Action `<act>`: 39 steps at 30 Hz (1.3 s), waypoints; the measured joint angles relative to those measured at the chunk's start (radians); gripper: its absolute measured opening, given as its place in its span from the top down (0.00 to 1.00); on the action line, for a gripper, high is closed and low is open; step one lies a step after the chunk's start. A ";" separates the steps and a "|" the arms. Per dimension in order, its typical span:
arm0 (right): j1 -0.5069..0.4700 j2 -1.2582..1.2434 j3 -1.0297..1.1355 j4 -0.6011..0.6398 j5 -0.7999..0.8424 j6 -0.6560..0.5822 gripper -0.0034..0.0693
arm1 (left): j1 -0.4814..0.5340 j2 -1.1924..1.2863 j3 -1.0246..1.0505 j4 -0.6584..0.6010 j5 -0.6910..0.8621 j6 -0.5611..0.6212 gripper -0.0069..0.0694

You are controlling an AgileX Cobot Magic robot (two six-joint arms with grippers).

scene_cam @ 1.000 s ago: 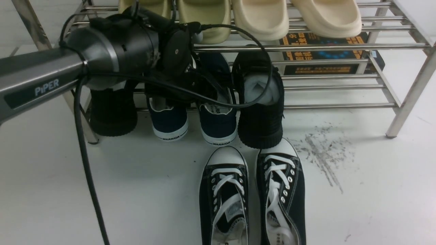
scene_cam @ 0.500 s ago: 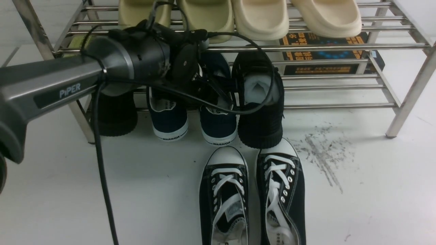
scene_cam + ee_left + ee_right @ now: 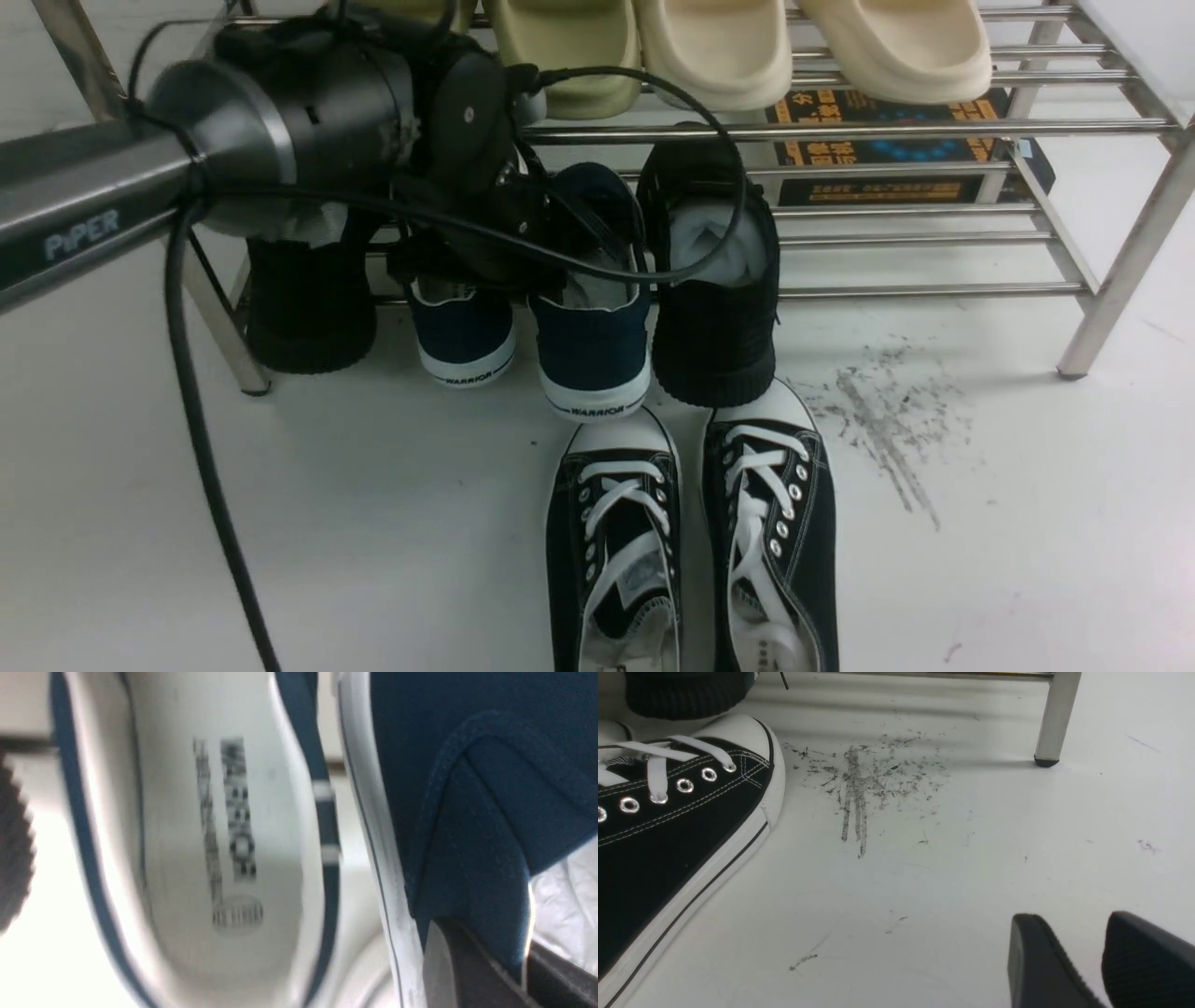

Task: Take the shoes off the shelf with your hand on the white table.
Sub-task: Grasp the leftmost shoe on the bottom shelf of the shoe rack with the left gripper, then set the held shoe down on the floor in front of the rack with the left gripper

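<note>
White worktop [image 3: 420, 523], glossy, with a grey scuff patch [image 3: 887, 420] on the right. Steel shelf [image 3: 840, 131] stands at the far side, two tiers.

- Top tier: cream clogs [image 3: 719, 47].
- Lower tier, left to right: black knit sneaker [image 3: 308, 308], navy slip-ons [image 3: 527, 341], second knit sneaker [image 3: 714, 308], and a dark printed box [image 3: 878, 140] far right.
- Black lace-up sneakers [image 3: 691, 541] sit on the worktop, near side, toes toward the shelf.

Left arm reaches in from the left, wrist body over the slip-ons, cable [image 3: 205, 448] hanging down to the near edge.

Left pincer [image 3: 521, 970]: the wrist view shows its two dark fingers closed on the collar of the right slip-on [image 3: 593, 345], canvas between them and paper stuffing just inside.

That shoe's heel sits nearer than its mate's, right at the toe cap of the left lace-up. Can't tell if they touch.

Left slip-on [image 3: 464, 336] is on the lower tier just beside it, ungripped, its white insole facing the wrist camera.

Right pincer [image 3: 1104, 961]: fingers part open, nothing between them, low over bare worktop near the scuff patch and the shelf's right leg [image 3: 1052, 718].
</note>
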 joint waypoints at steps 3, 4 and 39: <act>0.000 0.000 0.000 0.000 0.000 0.000 0.63 | 0.000 -0.044 0.001 -0.026 0.050 0.020 0.86; 0.000 0.000 0.000 0.000 0.000 0.000 0.63 | 0.000 -0.049 0.001 -0.030 0.053 0.022 0.86; 0.000 0.000 0.000 0.000 0.000 0.000 0.63 | -0.290 -0.777 0.469 0.153 0.448 -0.384 0.86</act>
